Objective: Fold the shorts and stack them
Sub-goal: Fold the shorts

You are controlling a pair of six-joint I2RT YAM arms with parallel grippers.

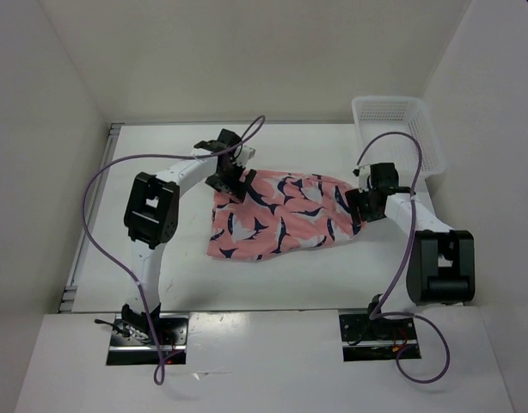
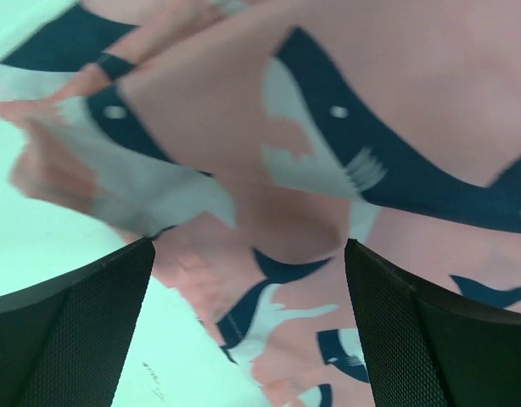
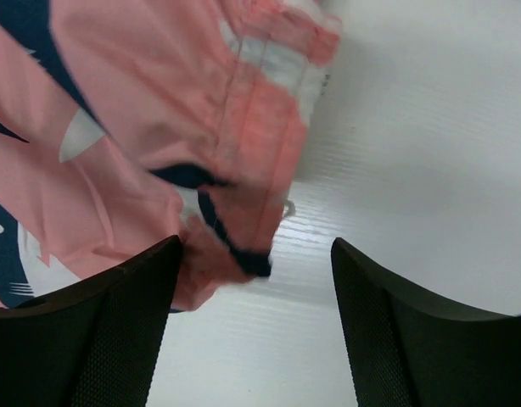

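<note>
A white plastic mesh basket (image 1: 429,142) stands in the far right corner of the white surface (image 1: 290,142), its long side running along the right edge. Its open top faces up, and its walls are a fine grid of holes. Plain white walls (image 1: 273,60) close the surface in on its left, far and right edges.

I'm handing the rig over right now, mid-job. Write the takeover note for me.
Left gripper: open, holding nothing, over the far left corner of the shorts.
Right gripper: open at the shorts' right edge, with the hem below the fingers, not pinched.
Shorts: loosely spread mid-table, apart from the white basket at the far right.
Done: shorts laid out; no tidy fold visible.
Left: fold, then stack.
</note>
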